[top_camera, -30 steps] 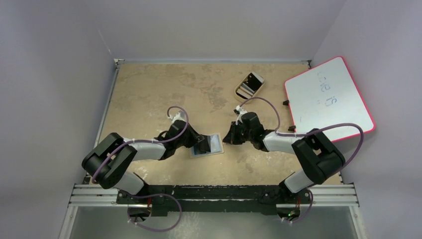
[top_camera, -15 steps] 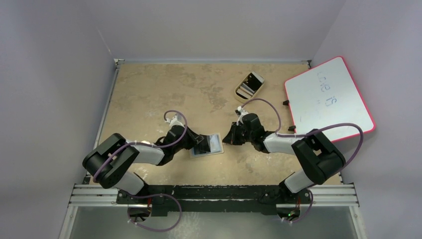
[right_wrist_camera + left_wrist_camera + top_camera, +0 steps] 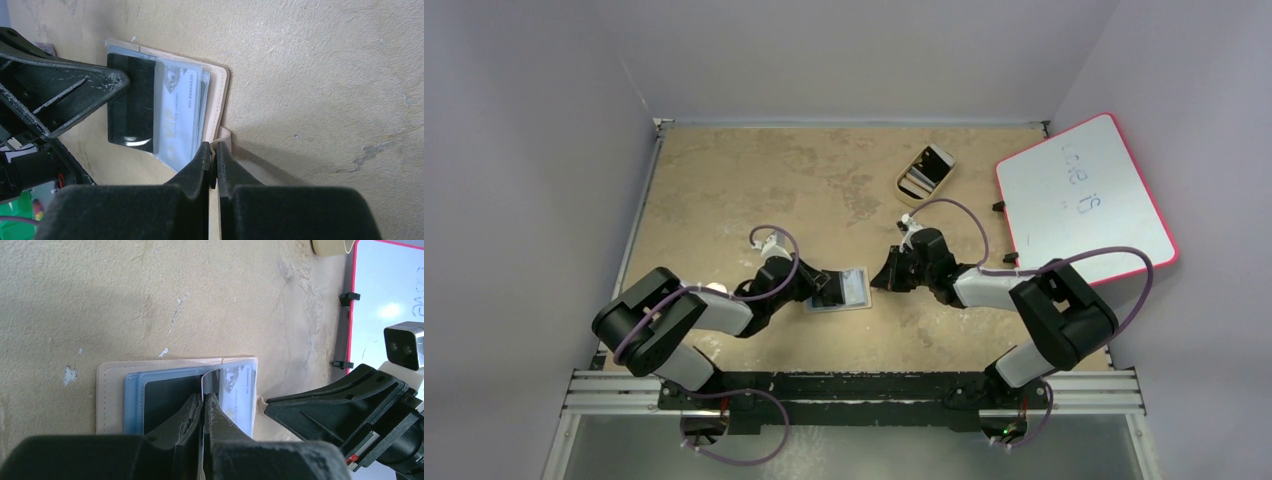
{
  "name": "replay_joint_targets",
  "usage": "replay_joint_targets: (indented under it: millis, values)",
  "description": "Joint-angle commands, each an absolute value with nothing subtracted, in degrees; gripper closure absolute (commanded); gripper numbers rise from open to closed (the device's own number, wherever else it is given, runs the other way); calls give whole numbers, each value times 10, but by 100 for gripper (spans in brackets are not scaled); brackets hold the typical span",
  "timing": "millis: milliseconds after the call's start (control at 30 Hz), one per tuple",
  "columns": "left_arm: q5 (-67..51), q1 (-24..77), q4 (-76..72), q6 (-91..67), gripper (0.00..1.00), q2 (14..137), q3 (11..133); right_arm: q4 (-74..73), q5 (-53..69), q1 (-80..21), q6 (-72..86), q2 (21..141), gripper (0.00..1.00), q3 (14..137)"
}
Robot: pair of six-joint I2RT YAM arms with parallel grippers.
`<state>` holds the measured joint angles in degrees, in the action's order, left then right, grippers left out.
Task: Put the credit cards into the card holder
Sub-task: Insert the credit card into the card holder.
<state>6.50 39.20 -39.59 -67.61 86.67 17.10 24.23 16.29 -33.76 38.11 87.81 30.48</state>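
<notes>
**A:** What has the left end effector got?

**B:** Its two scuffed black plastic fingers are pressed together on the thin edge of a glossy black plastic credit card. The pale insert in the holder carries small print. One corner of the card curls upward just beyond the fingertips.

**A:** And where is the holder?

**B:** The flat tan bifold card holder, stitched along its border, lies open on the worktop directly beneath those fingertips, between the two end effectors. The card rests on its panel. It sits just beside the printed area. A pale blue edge shows under it.

**A:** And the right end effector?

**B:** It is clamped shut too, pinching the holder's little tan snap tab, which sticks out from the edge facing it. Its fingers are matte black and wedge-shaped.

**A:** What is the surface like?

**B:** The mottled beige worktop looks rough, with pale chips and scratches.

**A:** Anything else nearby?

**B:** A tan oval tray with a raised rim sits well beyond the right end effector, with a white-edged slab in it. A smooth white board with a red rim lies off to that end effector's outer side, overhanging the worktop's edge.
</notes>
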Motion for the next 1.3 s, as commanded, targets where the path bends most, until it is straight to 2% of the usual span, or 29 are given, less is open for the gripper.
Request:
replay_joint_targets:
  millis: [0, 233, 500, 533, 700, 800, 1267]
  values:
    - [111, 392, -355, -626, 100, 862, 163, 256, 187, -342, 392, 881, 100, 298]
    - [104, 411, -442, -680, 100, 900, 155, 257, 190, -342, 398, 886, 100, 297]
    - [113, 424, -472, -711, 100, 944, 159, 257, 189, -342, 415, 886, 100, 297]
    - [112, 424, -469, -711, 97, 947, 162, 257, 189, -342, 416, 885, 100, 296]
    - [124, 424, -360, -697, 76, 912, 196, 246, 195, -342, 417, 885, 100, 294]
    - [132, 424, -298, -689, 69, 875, 212, 244, 196, -342, 417, 882, 100, 294]
    - [183, 425, -69, -645, 65, 813, 303, 232, 191, -342, 409, 875, 100, 301]
